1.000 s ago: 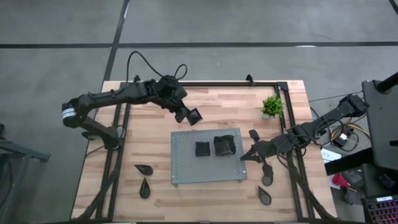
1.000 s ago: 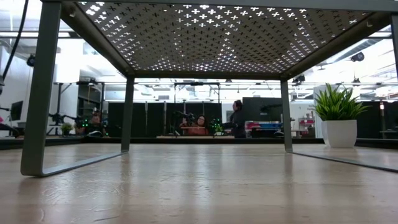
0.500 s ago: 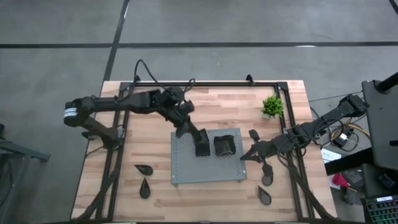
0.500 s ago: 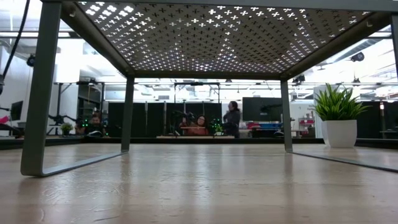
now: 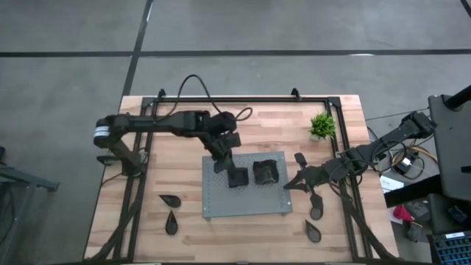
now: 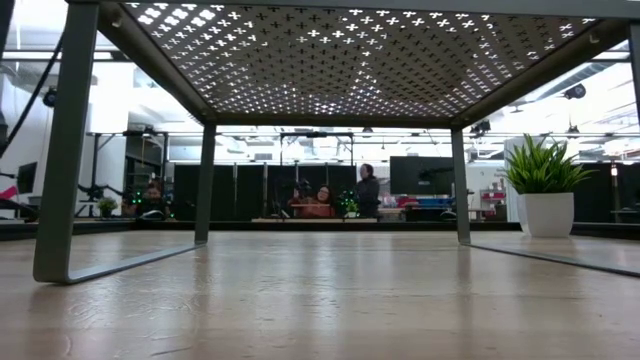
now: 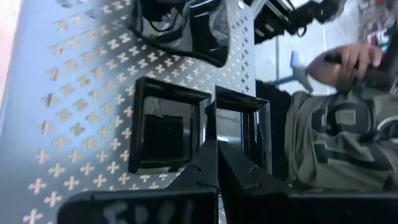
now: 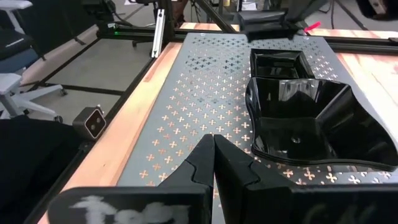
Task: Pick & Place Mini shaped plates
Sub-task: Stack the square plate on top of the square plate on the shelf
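1. This is a robotics lab or testing workshop, not a home.
2. The wooden table (image 5: 184, 221) stands on a grey concrete floor (image 5: 294, 29) with dark lines; a black metal frame (image 5: 243, 99) runs along its 12 o'clock edge.
3. Two robot arms are fixed at 9 and 3 o'clock, with loose cables (image 5: 193, 81).
4. Across the room, people (image 6: 366, 190) are at desks with monitors (image 6: 415, 175), under ceiling lights.
5. An office chair (image 8: 18, 50) stands beside the table.
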{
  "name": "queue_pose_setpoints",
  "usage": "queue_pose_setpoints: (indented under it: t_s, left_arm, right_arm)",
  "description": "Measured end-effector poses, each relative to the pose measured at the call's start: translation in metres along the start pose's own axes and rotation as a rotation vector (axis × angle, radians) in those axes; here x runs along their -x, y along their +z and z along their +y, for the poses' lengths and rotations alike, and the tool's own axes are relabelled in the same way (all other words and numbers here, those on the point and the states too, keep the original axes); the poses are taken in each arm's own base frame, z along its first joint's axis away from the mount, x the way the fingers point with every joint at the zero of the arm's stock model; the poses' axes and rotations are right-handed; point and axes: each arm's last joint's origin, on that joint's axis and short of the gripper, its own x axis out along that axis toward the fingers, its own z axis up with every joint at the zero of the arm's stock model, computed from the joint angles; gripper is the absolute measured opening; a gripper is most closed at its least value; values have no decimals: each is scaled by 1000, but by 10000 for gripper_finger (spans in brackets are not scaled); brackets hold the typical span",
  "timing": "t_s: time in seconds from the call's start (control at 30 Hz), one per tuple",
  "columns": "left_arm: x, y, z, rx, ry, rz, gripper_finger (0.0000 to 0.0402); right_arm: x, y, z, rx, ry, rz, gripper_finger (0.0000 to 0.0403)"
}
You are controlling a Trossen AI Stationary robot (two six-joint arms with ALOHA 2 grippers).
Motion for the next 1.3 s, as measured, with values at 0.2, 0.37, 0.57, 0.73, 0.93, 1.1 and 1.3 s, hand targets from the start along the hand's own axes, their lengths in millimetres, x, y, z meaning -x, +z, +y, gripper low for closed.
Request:
queue_pose_setpoints:
  t_s: [0.2, 0.37, 0.57, 0.73, 0.93, 1.1, 1.3]
  left_arm:
    - [-5, 14, -1, -30, 9, 18, 0]
    - [-6, 18, 0, -37, 18, 7, 0]
    - [-10, 19, 4, -47, 33, 18, 0]
    - [-14, 15, 10, -36, 60, 59, 0]
    - [-12, 16, 10, -45, 76, 46, 1]
    - [-12, 16, 11, -46, 120, 32, 11]
    - [-12, 16, 11, -46, 130, 29, 39]
  right_arm:
    - [0, -1, 0, -5, -2, 10, 8]
    - [0, -3, 0, -6, -2, 16, 8]
    - [0, -3, 0, -3, -3, 16, 8]
    - [0, -3, 0, -3, -3, 15, 8]
    - [0, -3, 0, -3, -3, 14, 8]
    - [0, -3, 0, -4, -3, 13, 8]
    - [0, -3, 0, -5, -3, 13, 8]
